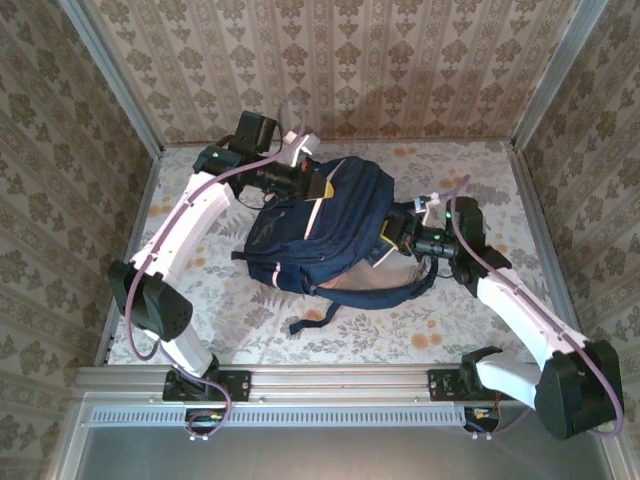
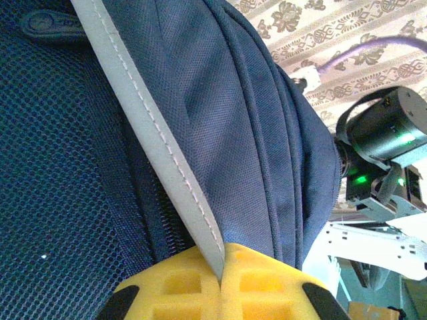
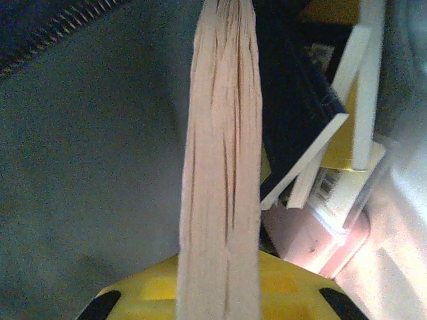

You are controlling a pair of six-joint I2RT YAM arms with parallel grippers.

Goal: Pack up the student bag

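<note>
Top view: student bag (image 1: 320, 225) on table (image 1: 480, 320), left gripper (image 1: 312, 182) at bag's far-left corner, right gripper (image 1: 393, 238) at bag's right edge.
Left wrist view: left gripper clamped on bag's pale trim stripe (image 2: 152, 127).
Right wrist view: right gripper pinching book's pale pink page edge (image 3: 223, 133); books (image 3: 337, 143) inside bag.

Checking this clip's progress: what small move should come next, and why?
Probably push the book deeper, then release. The right fingers grip it inside the bag, beside other books, while the left fingers pinch the bag's pale trim.
</note>
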